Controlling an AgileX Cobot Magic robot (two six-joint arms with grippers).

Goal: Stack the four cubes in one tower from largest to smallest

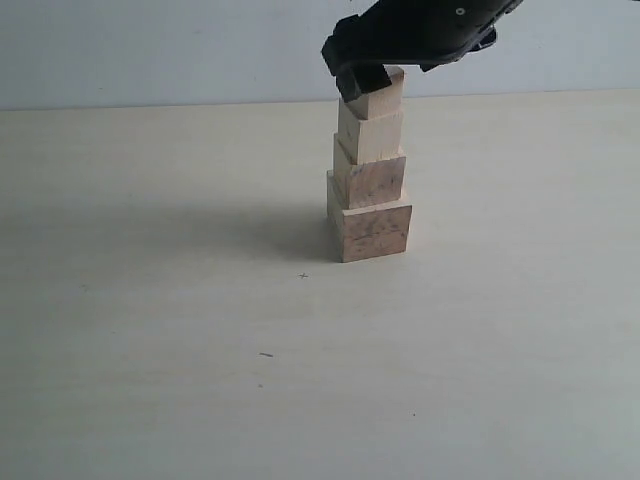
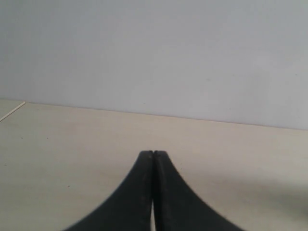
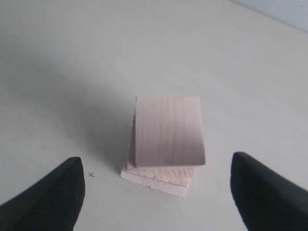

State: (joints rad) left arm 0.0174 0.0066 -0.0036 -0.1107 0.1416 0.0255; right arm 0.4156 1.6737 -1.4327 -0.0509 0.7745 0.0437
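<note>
A: So, where does the tower (image 1: 370,170) stand?

B: On the table (image 1: 150,350), a little right of the middle in the exterior view, with the wall (image 1: 150,50) behind it.

A: Which way does it run?

B: Straight up. Its long axis is vertical and it is widest at the foot. The largest cube (image 1: 372,230) sits on the table, the second cube (image 1: 370,180) on that, then the third cube (image 1: 372,133), and the top cube (image 1: 385,95) last.

A: Squared up?

B: Not quite. Each cube is turned or shifted a little against the one under it, so small ledges show. In the right wrist view the top cube (image 3: 167,130) covers most of the stack, and only edges of lower cubes peek out along one side.

A: The right claw (image 3: 156,161)?

B: It hangs over the tower's top, spread wide. Its fingers (image 3: 53,192) flank the top cube with table showing in both gaps, gripping nothing. In the exterior view one dark finger overlaps that cube's upper corner. Whether it touches, I cannot tell.

A: The left claw (image 2: 153,156)?

B: Pressed together, tip against tip, low over the table and pointing at the wall.

A: Anything near the tower?

B: A tiny cross mark (image 1: 303,276) on the table, near the base but apart from it.
</note>
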